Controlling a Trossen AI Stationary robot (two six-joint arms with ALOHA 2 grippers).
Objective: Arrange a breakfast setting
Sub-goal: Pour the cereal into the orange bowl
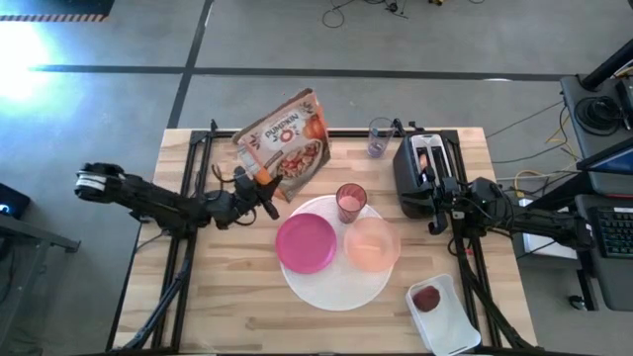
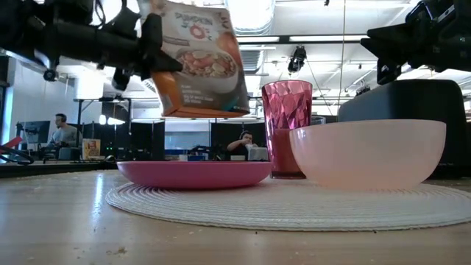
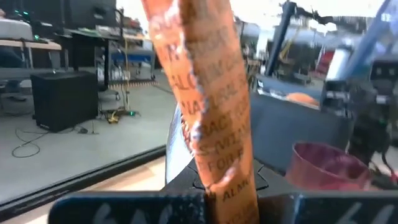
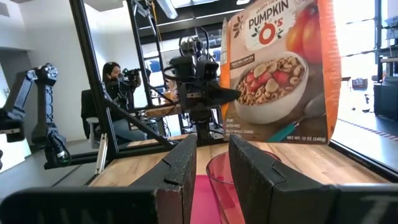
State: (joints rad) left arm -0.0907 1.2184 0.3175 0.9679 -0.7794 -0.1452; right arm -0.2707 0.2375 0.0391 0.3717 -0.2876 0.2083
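A cereal bag [image 1: 287, 143] marked with pumpkin O's hangs in the air over the table's far left part, with my left gripper [image 1: 265, 190] shut on it. Below and to its right a large white round mat [image 1: 336, 282] carries a magenta plate [image 1: 306, 242], a peach bowl [image 1: 373, 244] and a pink tumbler [image 1: 350, 201]. My right gripper [image 4: 211, 165] waits open beside the black toaster [image 1: 423, 173], nothing between its fingers. A small red fruit [image 1: 427, 298] lies in the white tray [image 1: 453, 326]. My left gripper pinches the bag's orange side edge [image 3: 231, 186] between its two fingers, about halfway up the bag [image 4: 227, 93]. The fingers lie level and come from the table's left, across that edge. The bag stands upright, slightly tilted, lifted clear of the table [image 2: 199, 59].
A clear glass [image 1: 380, 136] stands at the far edge beside the toaster. Black frame rails [image 1: 188, 178] run along the table's left side. Bare wood lies at the near left [image 1: 218, 307]. People sit at desks in the room beyond.
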